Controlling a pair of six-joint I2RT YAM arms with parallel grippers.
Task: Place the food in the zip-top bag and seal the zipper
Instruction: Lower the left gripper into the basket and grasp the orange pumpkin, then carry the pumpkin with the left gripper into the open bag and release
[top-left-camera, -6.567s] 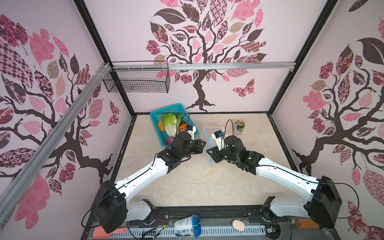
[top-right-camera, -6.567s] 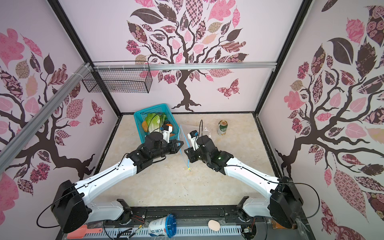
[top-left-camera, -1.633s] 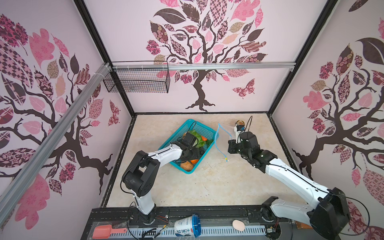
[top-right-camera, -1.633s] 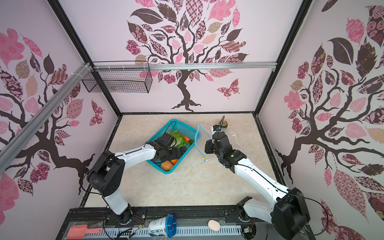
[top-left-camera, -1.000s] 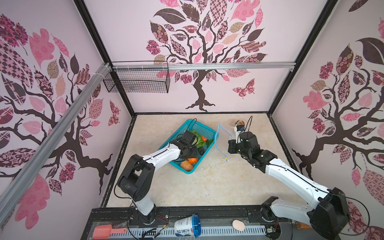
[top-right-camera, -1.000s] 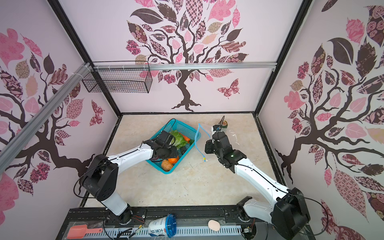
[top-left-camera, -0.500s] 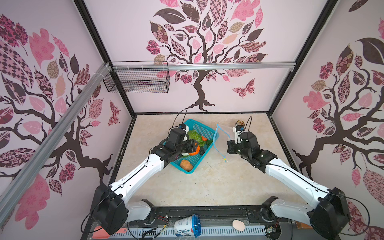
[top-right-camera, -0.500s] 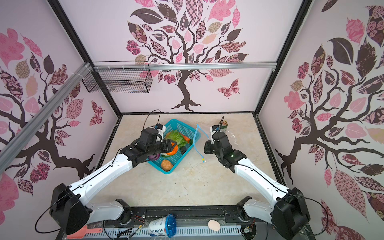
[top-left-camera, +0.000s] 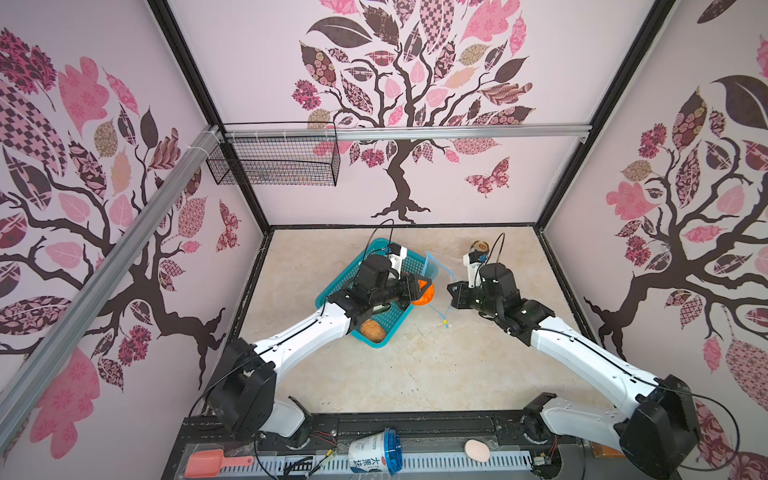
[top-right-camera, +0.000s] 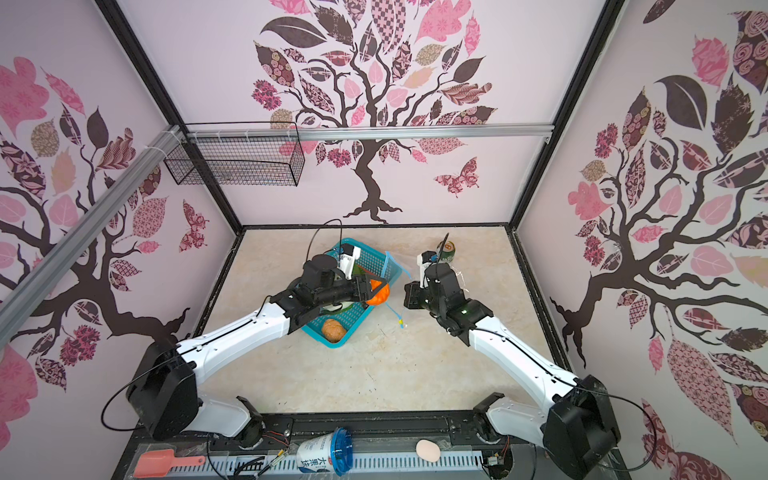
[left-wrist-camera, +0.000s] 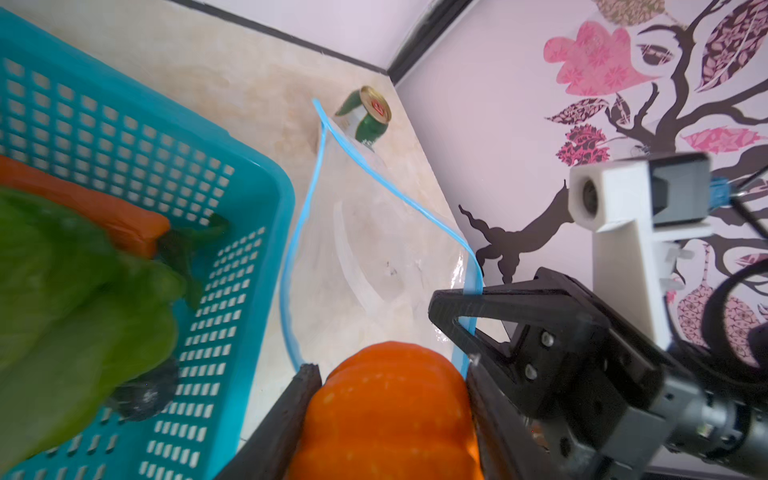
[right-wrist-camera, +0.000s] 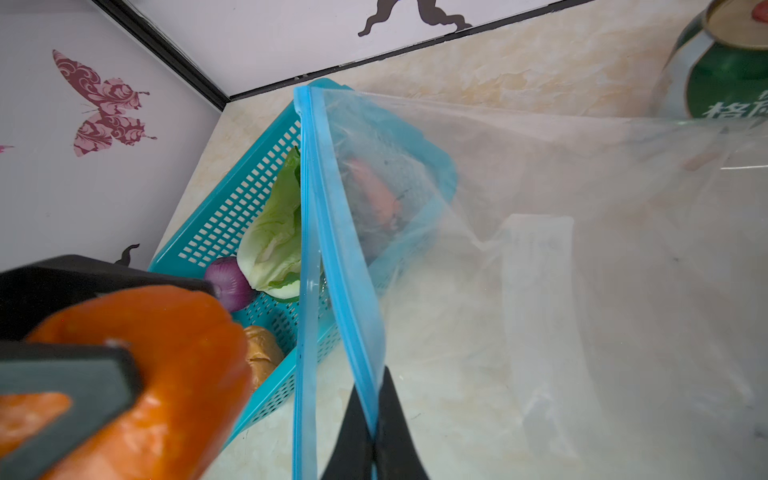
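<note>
I'm looking down on a beige marbled table (top-left-camera: 415, 374) boxed in by pale walls (top-left-camera: 332, 208) printed with a pink-leaved tree. A wire rack (top-left-camera: 274, 166) hangs from a rail (top-left-camera: 457, 132) on the back wall.

My left gripper (top-left-camera: 419, 291) has its jaws partway apart, clamped around the pumpkin (left-wrist-camera: 386, 411). It holds the pumpkin in the air just past the edge of the basket (left-wrist-camera: 257, 257), right at the mouth of the bag (right-wrist-camera: 540, 249).

My right gripper (right-wrist-camera: 374, 440) is pinched tight on the zipper (right-wrist-camera: 328, 232), lifting one lip so the mouth gapes toward the basket. The yellow slider (top-left-camera: 445, 322) hangs at the strip's low end. The right gripper sits just beside the pumpkin and crowds the opening.

In the basket lie cabbage (right-wrist-camera: 274, 241), onion (right-wrist-camera: 228, 282), potato (top-left-camera: 371, 330) and carrot (left-wrist-camera: 83, 203). A can (top-left-camera: 481, 247) stands behind the bag, near the back wall. On the front ledge lie a cup (top-left-camera: 374, 455), an egg-shaped thing (top-left-camera: 477, 450) and a scoop (top-left-camera: 208, 463).
</note>
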